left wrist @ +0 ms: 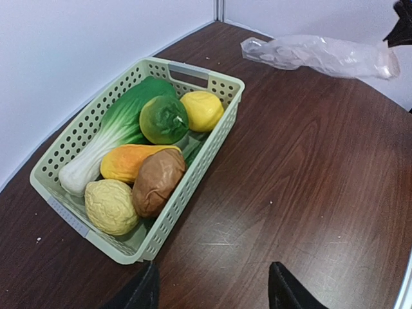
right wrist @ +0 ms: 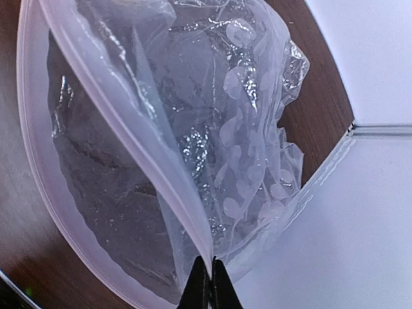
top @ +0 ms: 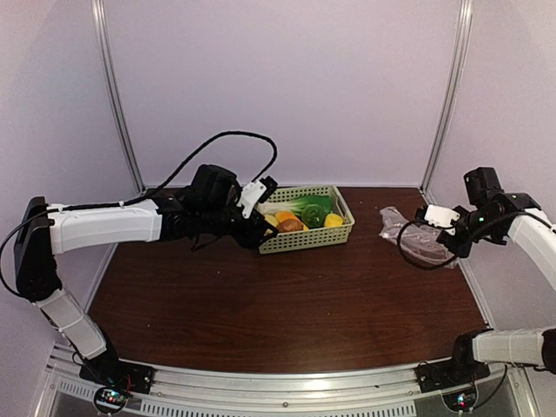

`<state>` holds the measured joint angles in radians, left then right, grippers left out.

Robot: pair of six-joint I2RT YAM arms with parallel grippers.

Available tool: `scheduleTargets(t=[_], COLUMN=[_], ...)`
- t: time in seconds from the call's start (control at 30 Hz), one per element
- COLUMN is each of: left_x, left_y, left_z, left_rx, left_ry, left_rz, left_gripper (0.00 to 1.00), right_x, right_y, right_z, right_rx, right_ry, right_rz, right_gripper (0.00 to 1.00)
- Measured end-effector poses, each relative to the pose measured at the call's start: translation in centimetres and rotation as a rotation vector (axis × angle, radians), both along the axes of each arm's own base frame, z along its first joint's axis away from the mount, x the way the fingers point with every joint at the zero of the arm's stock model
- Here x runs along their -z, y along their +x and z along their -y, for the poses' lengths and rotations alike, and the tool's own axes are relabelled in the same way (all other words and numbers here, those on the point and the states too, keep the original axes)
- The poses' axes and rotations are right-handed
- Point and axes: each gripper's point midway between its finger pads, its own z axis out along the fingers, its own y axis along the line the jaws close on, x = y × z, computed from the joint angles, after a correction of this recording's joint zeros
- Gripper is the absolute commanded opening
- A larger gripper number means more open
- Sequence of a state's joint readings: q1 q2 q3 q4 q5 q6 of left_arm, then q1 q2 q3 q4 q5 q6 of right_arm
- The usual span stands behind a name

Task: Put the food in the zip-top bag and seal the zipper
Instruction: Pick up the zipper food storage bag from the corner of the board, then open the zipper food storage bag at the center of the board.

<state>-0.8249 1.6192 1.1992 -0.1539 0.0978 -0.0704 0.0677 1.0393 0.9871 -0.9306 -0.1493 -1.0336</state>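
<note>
Zip-top bag [right wrist: 257, 161]: pinched at its zipper [right wrist: 127, 129] by the pressed-together right gripper [right wrist: 210, 283], likely to hold the mouth open. Food [left wrist: 158, 180]: lies in the basket [left wrist: 212, 145] just ahead of the spread left gripper [left wrist: 215, 293].

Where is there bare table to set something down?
Free: the wide near half of the table, from basket to arm bases, and the gap between basket and bag. Crowded: far left, where the left arm lies beside the basket, and the bag's far right corner.
</note>
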Motion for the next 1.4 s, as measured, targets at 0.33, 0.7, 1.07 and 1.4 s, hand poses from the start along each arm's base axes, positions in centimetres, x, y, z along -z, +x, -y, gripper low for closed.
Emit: scheduleTargets(t=[0.33, 0.7, 1.07, 1.4], left_x=[-2.8, -5.3, -5.0, -8.8], left_y=[-2.2, -3.4, -4.0, -3.4], left_z=[4.1, 18.3, 24.1, 24.3], left_rx=[0.059, 0.003, 0.005, -0.001], left_ry=[-0.156, -0.519, -0.631, -0.722], left_rz=[-0.017, -0.115, -0.155, -0.108], left_gripper=[0.60, 0.76, 0.75, 0.70], right_x=[-5.7, -5.9, -6.4, -7.0], right_y=[5.4, 7.6, 5.8, 3.0], right_z=[-0.6, -2.6, -6.5, -11.8], right_rx=[0.353, 0.456, 0.350, 0.155], right_ry=[0.430, 0.698, 0.799, 0.869], right_rz=[0.279, 0.307, 0.267, 0.154], right_gripper=[0.00, 0.00, 0.00, 0.00])
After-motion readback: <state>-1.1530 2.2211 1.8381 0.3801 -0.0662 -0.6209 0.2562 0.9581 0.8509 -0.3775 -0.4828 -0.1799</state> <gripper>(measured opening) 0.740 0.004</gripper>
